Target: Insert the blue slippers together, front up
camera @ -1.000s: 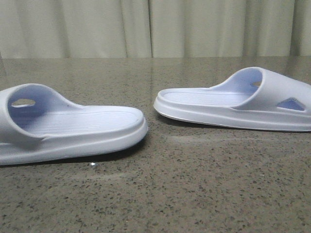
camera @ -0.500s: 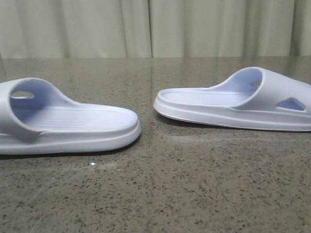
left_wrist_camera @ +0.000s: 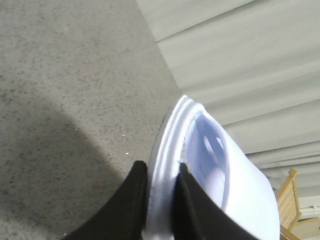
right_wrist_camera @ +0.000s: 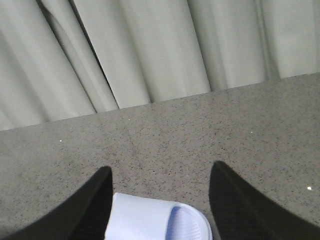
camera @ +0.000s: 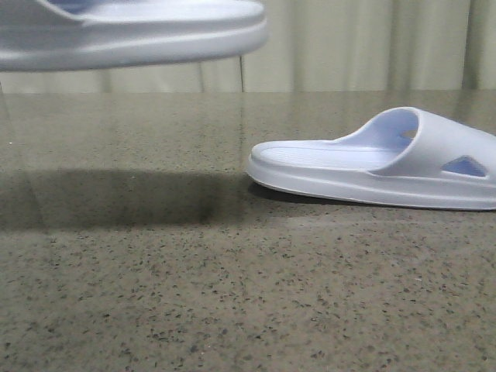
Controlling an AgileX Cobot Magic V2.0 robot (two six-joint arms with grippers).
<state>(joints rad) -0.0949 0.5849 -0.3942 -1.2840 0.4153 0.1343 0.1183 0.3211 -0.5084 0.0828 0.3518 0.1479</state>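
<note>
One pale blue slipper (camera: 132, 35) hangs high at the top left of the front view, sole down, lifted off the table. In the left wrist view my left gripper (left_wrist_camera: 161, 170) is shut on that slipper (left_wrist_camera: 220, 175), its black fingers (left_wrist_camera: 131, 200) pinching the thick sole edge. The other slipper (camera: 380, 167) lies flat on the table at the right, strap to the right. In the right wrist view my right gripper (right_wrist_camera: 160, 172) is open, its fingers (right_wrist_camera: 92, 200) either side of this slipper's strap (right_wrist_camera: 150, 220), above it.
The speckled grey stone table (camera: 232, 294) fills the view, with a dark shadow (camera: 116, 198) at the left under the raised slipper. A pale curtain (camera: 349, 43) hangs behind the table's far edge. A wooden chair (left_wrist_camera: 290, 200) shows past the table.
The left slipper has been lifted from the table up to the top of the view, leaving a shadow below. The right slipper has not moved.
</note>
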